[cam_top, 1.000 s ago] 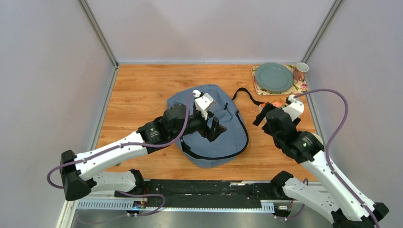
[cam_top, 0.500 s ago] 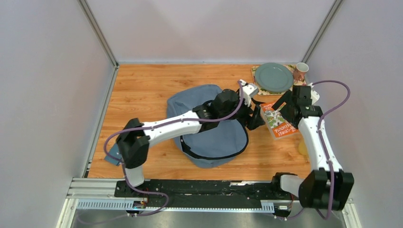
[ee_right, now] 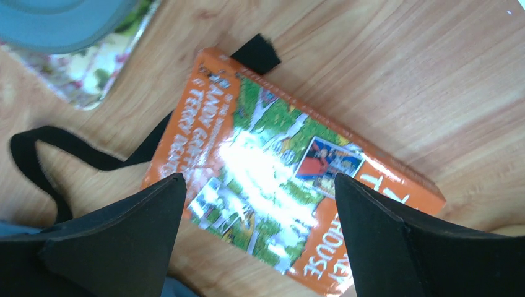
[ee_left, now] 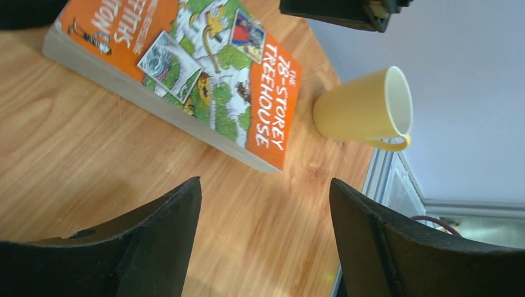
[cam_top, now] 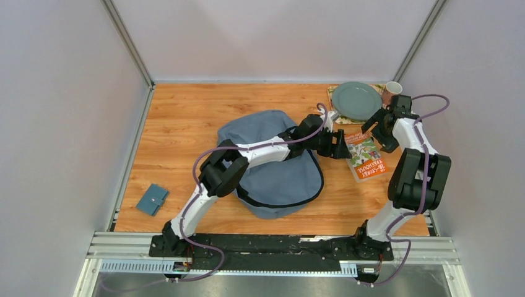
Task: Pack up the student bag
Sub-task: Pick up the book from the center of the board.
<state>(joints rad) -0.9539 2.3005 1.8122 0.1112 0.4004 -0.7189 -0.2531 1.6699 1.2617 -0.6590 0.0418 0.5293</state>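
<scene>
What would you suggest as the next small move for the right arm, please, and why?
Probably lower the right pincer straight down over the orange book and close on it. Its jaws stand open with the book's cover lying between them, and the book lies flat beside the student bag, not yet packed. The left pincer is open too, but the book lies ahead of it, not between its jaws.

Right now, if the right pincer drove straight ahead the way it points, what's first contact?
The orange book, lying flat on the table, centred between the fingers of the open right pincer. Depth is unclear, but nothing shows in between.
</scene>
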